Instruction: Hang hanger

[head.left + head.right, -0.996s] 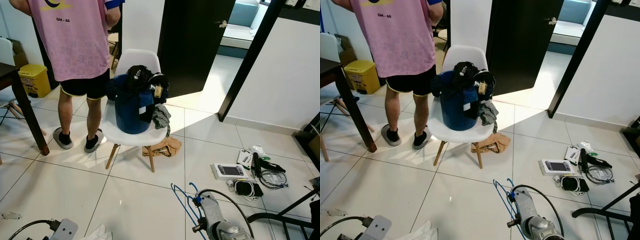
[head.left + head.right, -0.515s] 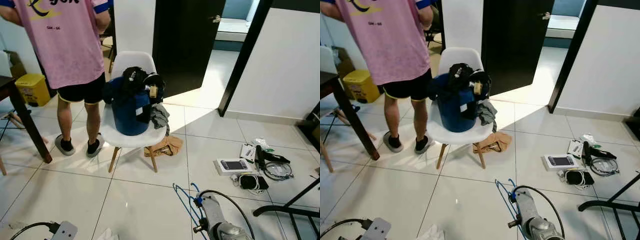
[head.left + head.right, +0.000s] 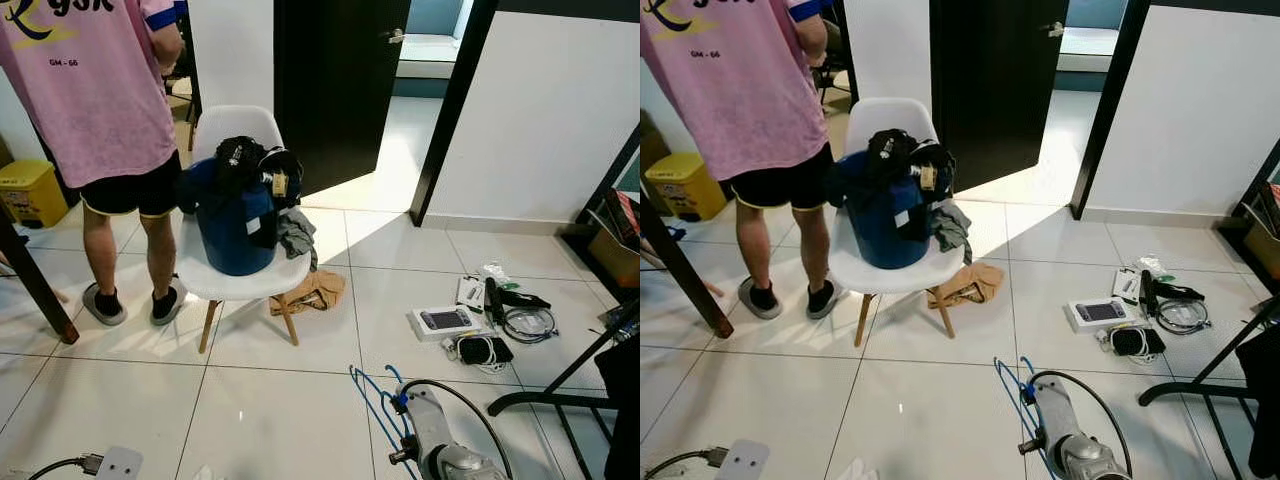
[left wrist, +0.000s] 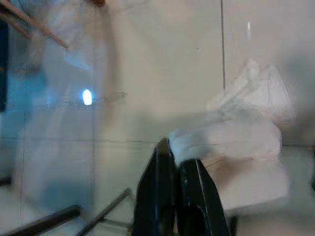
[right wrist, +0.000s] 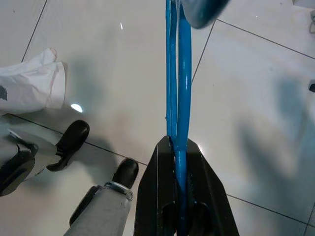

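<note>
Hanger [image 5: 178, 73]: blue, thin, clamped between right gripper [image 5: 178, 147] fingers, carried low over floor. You'd judge it light, stiff, smooth plastic, liable to twist in pinch; keep your hold on straight bar. Left gripper [image 4: 172, 162] clenched on white cloth [image 4: 236, 137]. Room, left to right: person [image 3: 95, 90] in pink shirt, white chair [image 3: 215, 275] with blue bin [image 3: 235, 235] of clothes, dark doorway [image 3: 335, 80], gadgets [image 3: 485, 320] strewn on glossy white tile floor [image 3: 280, 400]. No rail visible yet.
</note>
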